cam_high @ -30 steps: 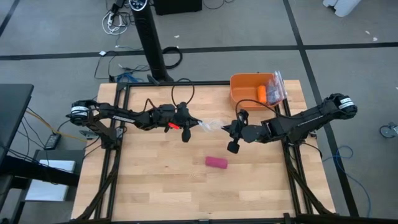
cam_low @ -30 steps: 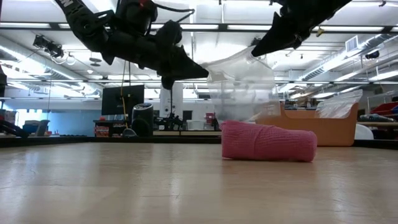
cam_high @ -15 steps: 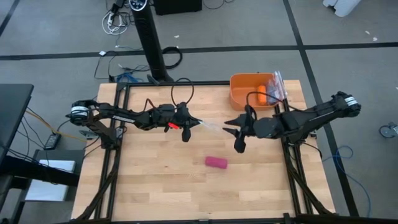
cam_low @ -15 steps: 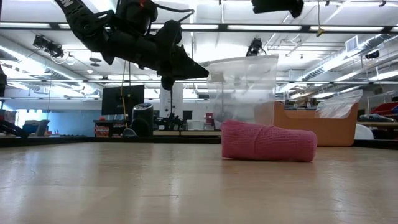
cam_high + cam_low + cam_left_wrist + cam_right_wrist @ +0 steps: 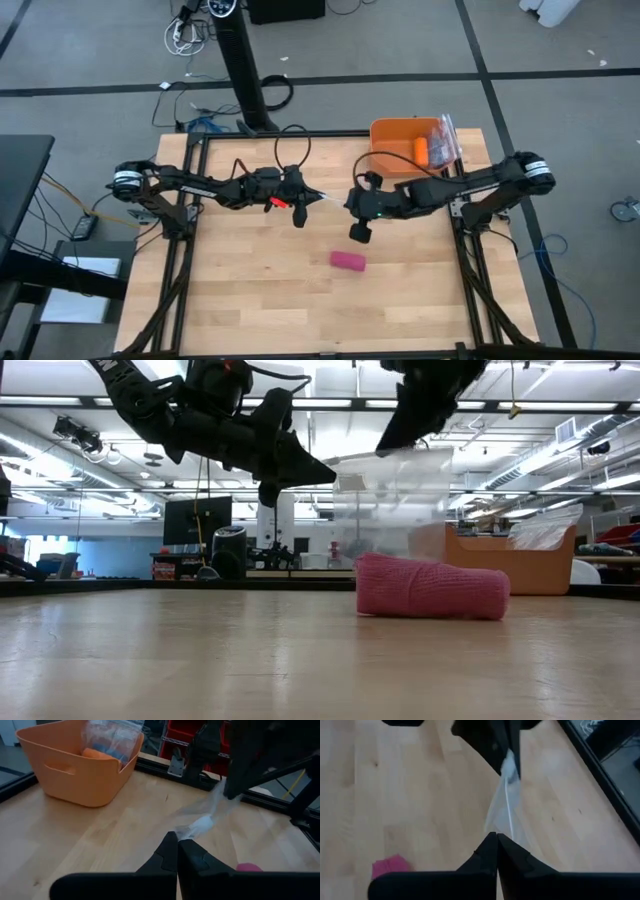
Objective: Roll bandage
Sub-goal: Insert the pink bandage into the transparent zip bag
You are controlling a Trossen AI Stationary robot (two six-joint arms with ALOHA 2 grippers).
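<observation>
Left hand (image 5: 322, 196) pinched closed on one edge of clear plastic bag (image 5: 390, 495), right hand (image 5: 350, 203) pinched closed on opposite edge, bag stretched between both above counter (image 5: 250, 280). Bandage (image 5: 348, 261) rolled into stubby pink cylinder, lying on counter below and near right hand, well apart from left hand, touched by neither. Orange bin (image 5: 392, 142) behind right hand at far counter edge, with small orange roll (image 5: 421, 151) and another bag inside.

— What colours showed?
— The bandage (image 5: 348, 260) was magenta-pink, the bin (image 5: 392, 142) orange, the bag (image 5: 392, 500) clear.
— And the table (image 5: 250, 290)?
— Pale wood, with dark grippers above.
</observation>
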